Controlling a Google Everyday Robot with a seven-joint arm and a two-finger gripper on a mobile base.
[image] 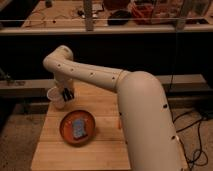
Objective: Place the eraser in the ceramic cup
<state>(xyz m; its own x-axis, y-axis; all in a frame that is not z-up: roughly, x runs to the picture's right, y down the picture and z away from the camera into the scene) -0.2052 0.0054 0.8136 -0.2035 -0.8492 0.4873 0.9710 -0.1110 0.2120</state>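
Camera view. A light wooden worktop [107, 150] of butcher-block planks stood on a speckled floor [15, 131] in a dim room. The robot's cream-coloured arm [145, 115] entered from 5 o'clock, rose across the right half of the worktop and bent at an elbow towards 10 o'clock. Its dark end effector [67, 93] pointed downward at the far left corner of the worktop, just beside the ceramic cup [55, 98], at about 3 o'clock of the cup's rim. The end effector was closed, but whether it held anything could not be told. The cup, white and upright, stood near the worktop's far left edge. At 5 o'clock of the cup lay a round orange-red plate [66, 135], apart from the cup, carrying a grey-blue rectangular block [79, 128] near its centre. A small orange-red object [119, 125] lay on the worktop at 3 o'clock of the plate, close to the arm. Behind the worktop ran a low grey ledge [22, 89] against a dark wall. Higher up, a cluttered bench [60, 11] with a pale upright post [88, 15] crossed the view. Dark cables [199, 137] trailed over the floor at 3 o'clock.
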